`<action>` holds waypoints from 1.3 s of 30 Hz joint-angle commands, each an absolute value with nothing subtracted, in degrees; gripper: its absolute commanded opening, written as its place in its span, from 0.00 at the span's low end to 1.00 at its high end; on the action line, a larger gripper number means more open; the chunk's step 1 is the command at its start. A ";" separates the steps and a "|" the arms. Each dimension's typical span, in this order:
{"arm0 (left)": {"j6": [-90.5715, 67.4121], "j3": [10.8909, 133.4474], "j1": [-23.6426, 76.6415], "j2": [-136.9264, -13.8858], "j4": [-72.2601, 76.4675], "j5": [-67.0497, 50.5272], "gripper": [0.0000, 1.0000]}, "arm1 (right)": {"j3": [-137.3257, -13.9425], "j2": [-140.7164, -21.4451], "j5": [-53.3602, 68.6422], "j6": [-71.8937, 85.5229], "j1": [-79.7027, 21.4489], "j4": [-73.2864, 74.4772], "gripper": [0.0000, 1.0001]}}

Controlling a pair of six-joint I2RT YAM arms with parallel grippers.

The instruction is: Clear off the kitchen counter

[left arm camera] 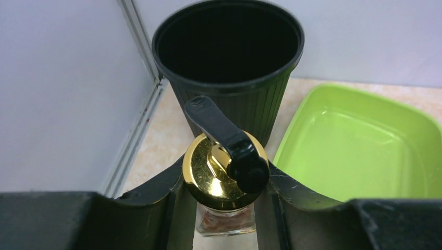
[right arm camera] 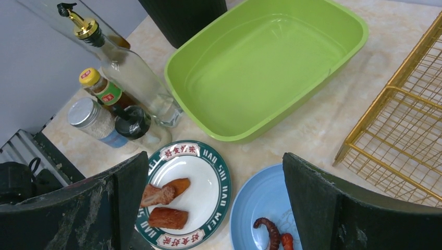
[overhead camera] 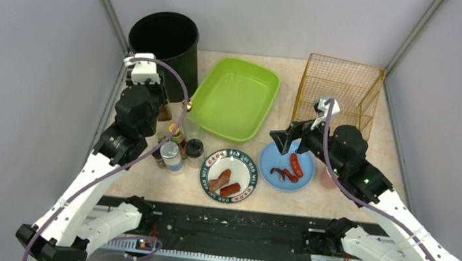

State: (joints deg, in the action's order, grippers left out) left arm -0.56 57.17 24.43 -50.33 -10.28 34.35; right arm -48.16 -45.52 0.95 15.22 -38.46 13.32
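— Pale marbled stone, walled in grey on three sides: that is your kitchen counter, running from the arm bases to the far wall.
— What can't I see well?
— From above, your left wrist covers the left gripper. Only its own camera shows the fingers pinching a gold-capped bottle just below the cap, the base showing beneath. The right gripper hangs over the blue plate, fingers spread wide, holding nothing.
— Counts?
— One black bin far left, one green tray, one wire basket far right. Two plates; the white plate holds three brown pieces, clear only in the right wrist view. Several more bottles and jars cluster near left.
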 commanded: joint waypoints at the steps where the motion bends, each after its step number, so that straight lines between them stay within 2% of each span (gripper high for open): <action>1: 2.17 65.18 24.48 -48.91 -6.09 32.71 0.00 | -52.23 -46.69 1.31 15.96 -39.02 12.59 0.97; 11: 7.02 82.81 24.52 -57.67 -7.43 28.97 0.00 | -55.11 -47.43 1.55 15.52 -39.02 13.42 0.97; 24: -2.65 99.10 24.52 -70.22 -7.82 13.43 0.00 | -63.04 -46.46 1.76 10.54 -39.02 19.16 0.97; 35: -6.09 106.58 24.52 -76.42 -6.73 2.40 0.00 | -67.12 -47.72 3.62 8.61 -39.02 21.05 0.97; 39: -9.58 106.58 24.54 -77.20 -7.15 -5.28 0.00 | -69.86 -50.25 6.73 7.35 -39.03 21.05 0.97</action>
